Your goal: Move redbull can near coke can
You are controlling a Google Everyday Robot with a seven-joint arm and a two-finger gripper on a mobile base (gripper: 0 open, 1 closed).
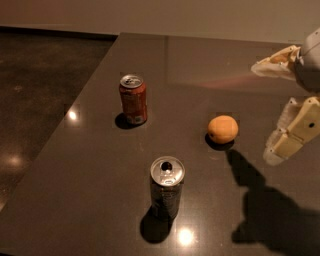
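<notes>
We see a dark, glossy counter (100, 200) filling most of the camera view. Its left edge runs diagonally from the top centre down to the lower left. Beyond that edge lies a dark speckled floor (45, 90), and a pale wall (175, 15) runs across the top. Small bright spots of light reflect off both the counter and the floor.

On the counter we count two cans and one round fruit, three things in all. The redbull can (166, 192) stands upright near the front, roughly in the middle, with its silver top and opening facing us and its shadow pooling at its base. The coke can (133, 100) stands upright farther back and a little to the left, well apart from the redbull can. The single orange (223, 129) sits to the right, between the two cans in depth, touching neither.

We see one gripper (265, 112) at the right edge, above the counter and just to the right of the orange. Its two pale fingers (295, 132) are spread wide, one high and one low, with nothing between them. Its broad shadow (270, 215) falls across the counter's lower right corner.
</notes>
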